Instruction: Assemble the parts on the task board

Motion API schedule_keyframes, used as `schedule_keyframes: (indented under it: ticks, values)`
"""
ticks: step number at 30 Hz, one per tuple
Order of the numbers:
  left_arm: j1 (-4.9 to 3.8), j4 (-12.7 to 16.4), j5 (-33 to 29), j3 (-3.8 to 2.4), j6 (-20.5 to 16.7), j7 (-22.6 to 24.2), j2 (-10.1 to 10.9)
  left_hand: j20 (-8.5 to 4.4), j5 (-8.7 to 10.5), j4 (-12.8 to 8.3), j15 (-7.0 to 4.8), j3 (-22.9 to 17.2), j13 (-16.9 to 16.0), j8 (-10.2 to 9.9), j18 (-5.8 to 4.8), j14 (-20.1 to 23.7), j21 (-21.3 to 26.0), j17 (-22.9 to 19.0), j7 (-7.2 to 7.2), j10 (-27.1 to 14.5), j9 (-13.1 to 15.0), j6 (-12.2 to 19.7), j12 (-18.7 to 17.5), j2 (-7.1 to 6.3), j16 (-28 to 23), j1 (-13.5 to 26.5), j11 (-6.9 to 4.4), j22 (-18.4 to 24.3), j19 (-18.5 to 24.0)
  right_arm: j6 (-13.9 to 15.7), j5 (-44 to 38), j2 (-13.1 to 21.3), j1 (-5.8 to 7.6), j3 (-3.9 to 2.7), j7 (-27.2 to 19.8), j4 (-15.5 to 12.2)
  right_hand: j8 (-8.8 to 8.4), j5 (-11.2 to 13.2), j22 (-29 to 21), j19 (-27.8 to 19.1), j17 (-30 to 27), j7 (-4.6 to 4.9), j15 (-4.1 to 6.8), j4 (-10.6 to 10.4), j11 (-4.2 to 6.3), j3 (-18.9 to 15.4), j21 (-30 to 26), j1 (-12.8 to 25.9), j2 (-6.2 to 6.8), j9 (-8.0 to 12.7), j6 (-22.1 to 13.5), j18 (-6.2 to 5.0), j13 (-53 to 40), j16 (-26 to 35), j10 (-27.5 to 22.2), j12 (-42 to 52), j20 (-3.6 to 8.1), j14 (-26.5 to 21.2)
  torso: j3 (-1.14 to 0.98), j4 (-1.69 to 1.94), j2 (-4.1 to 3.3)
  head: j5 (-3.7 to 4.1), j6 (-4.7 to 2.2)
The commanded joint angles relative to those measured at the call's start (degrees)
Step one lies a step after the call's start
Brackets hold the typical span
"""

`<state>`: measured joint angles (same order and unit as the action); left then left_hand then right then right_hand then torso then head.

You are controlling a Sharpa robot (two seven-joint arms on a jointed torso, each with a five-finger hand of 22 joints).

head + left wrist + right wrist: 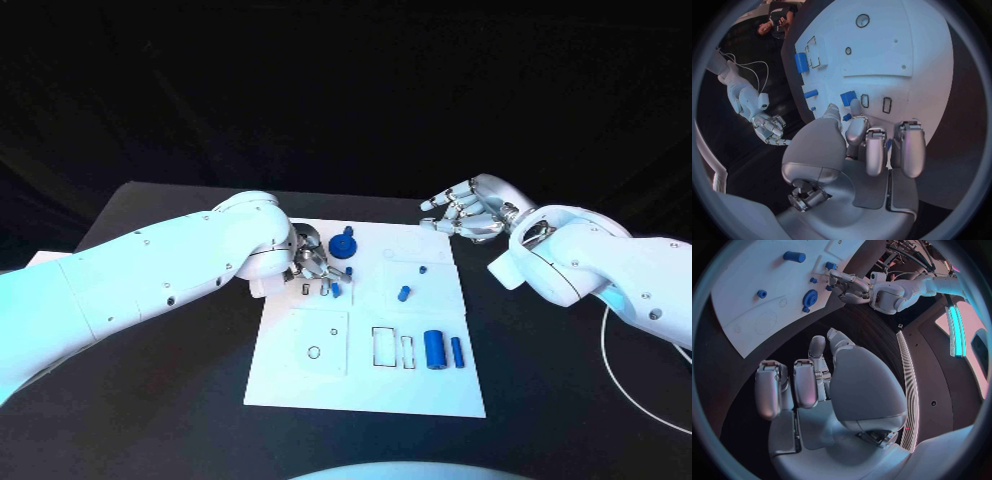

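The white task board (368, 375) lies in the middle of the black table (548, 400). The left hand (313, 262) is over the board's upper left part, at about ten o'clock from the board's centre, with its fingertips (856, 107) by a small blue block (847, 97) that sits beside two narrow outlined slots. The head view shows blue just under the fingers, and the wrist view shows the fingertips next to the block, and they do not pinch it, but whether they touch it or stay clear of it cannot be told.

A blue gear (343, 245) stands on the board just beside that hand, at about eleven o'clock from the centre, with a small blue peg above it. Near the middle lies a short blue pin (405, 293), and a tiny blue stud (423, 268) sits a little above it.

In the board's lower right area, at about four o'clock, a large rectangular recess (384, 346) and a narrow slot next to it are outlined and hold nothing. Just to their right a thick blue cylinder (434, 351) and a thin blue rod (457, 351) lie side by side. In the lower left panel there is a small oval hole (315, 352).

The right hand (469, 212) hovers off the board's upper right corner, at about one o'clock, over the dark table. Its fingers are loosely curled and spread apart, holding nothing.
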<state>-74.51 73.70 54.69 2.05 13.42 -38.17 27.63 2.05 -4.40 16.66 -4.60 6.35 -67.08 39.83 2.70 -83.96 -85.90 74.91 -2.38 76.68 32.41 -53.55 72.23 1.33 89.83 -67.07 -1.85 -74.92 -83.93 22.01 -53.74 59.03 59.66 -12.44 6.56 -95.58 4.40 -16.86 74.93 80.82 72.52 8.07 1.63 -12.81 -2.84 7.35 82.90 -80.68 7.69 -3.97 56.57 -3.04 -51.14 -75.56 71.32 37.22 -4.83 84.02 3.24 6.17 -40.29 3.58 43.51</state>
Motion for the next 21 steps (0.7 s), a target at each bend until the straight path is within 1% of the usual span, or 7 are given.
schedule_keyframes:
  ticks: [1,5,13,16,21]
  values:
    - [-0.04,-0.2,0.5,0.01,2.2,-0.3,-0.3,-0.50,-0.23,0.0,-0.33,-0.4,-0.1,0.4,-1.04,-6.0,-0.3,15.1,0.45,0.4,0.1,-0.2,0.4,-0.33,0.2,0.2,0.03,-7.7,-2.5,-0.8,-0.2,-0.1,-0.07,0.00,-0.1,0.0,-0.23,-0.2,1.3,-0.5,-0.1,-0.06,-0.23,0.0,0.06,-0.3,-0.4,0.2,-0.47,0.0,-0.2,-0.35,0.1,0.2,-0.4,-0.4,-0.09,2.0,0.00,0.00,0.01,0.08,0.10]
    - [-0.03,-0.2,0.6,0.04,2.9,-0.3,-0.4,-0.55,-0.24,0.0,-0.38,-0.9,-0.1,0.5,-1.07,-6.0,-0.4,15.1,0.51,0.4,0.3,-0.2,0.4,-0.37,0.2,0.3,-0.03,-7.8,-2.6,-0.9,-0.4,-0.1,-0.11,0.01,-0.3,-0.1,-0.21,-0.3,1.2,-0.5,-0.1,-0.08,-0.22,0.0,0.09,-0.2,-0.4,0.1,-0.51,0.0,-0.1,-0.35,0.2,0.3,-0.4,-0.5,-0.08,2.0,0.01,0.01,0.00,0.21,0.17]
    - [-0.02,-0.7,0.8,0.04,3.2,-0.3,-0.8,-0.64,-0.27,-0.1,-0.47,-1.8,-0.2,0.6,-1.10,-6.0,-0.5,15.1,0.63,0.6,0.6,-0.2,0.5,-0.35,0.2,0.4,-0.13,-8.0,-2.7,-1.1,-0.4,-0.3,-0.22,0.01,-0.7,-0.1,-0.19,-0.3,1.2,-0.5,-0.1,-0.10,-0.21,0.1,0.10,-0.2,-0.4,0.1,-0.55,0.0,-0.1,-0.36,0.2,0.3,-0.4,-0.5,-0.08,2.0,0.00,0.06,0.01,0.19,0.37]
    - [-0.02,-0.9,0.8,0.04,3.3,-0.3,-0.9,-0.72,-0.27,-0.1,-0.55,-2.8,-0.3,0.6,-1.12,-6.0,-0.5,15.1,0.69,0.7,0.8,-0.2,0.6,-0.65,0.2,0.5,-0.20,-8.0,-2.7,-1.2,-0.5,-0.3,-0.28,0.01,-0.7,-0.1,-0.17,-0.3,1.2,-0.5,-0.2,-0.10,-0.20,0.1,0.11,-0.2,-0.4,0.0,-0.58,-0.1,0.0,-0.36,0.2,0.3,-0.4,-0.5,-0.08,2.0,-0.02,0.02,0.03,0.10,0.45]
    - [0.00,-1.2,0.9,0.04,3.4,-0.3,-1.2,-0.80,-0.24,-0.1,-0.62,-4.1,-0.3,0.7,-1.16,-6.0,-0.6,15.1,0.76,0.8,1.1,-0.2,0.6,-1.18,0.2,0.7,-0.27,-8.2,-2.8,-1.4,-0.5,-0.3,-0.38,0.02,-0.8,-0.1,-0.13,-0.3,1.2,-0.5,-0.2,-0.11,-0.19,0.1,0.11,-0.2,-0.4,0.0,-0.65,-0.1,0.0,-0.36,0.3,0.4,-0.4,-0.5,-0.07,2.0,0.00,0.05,0.02,0.16,0.47]
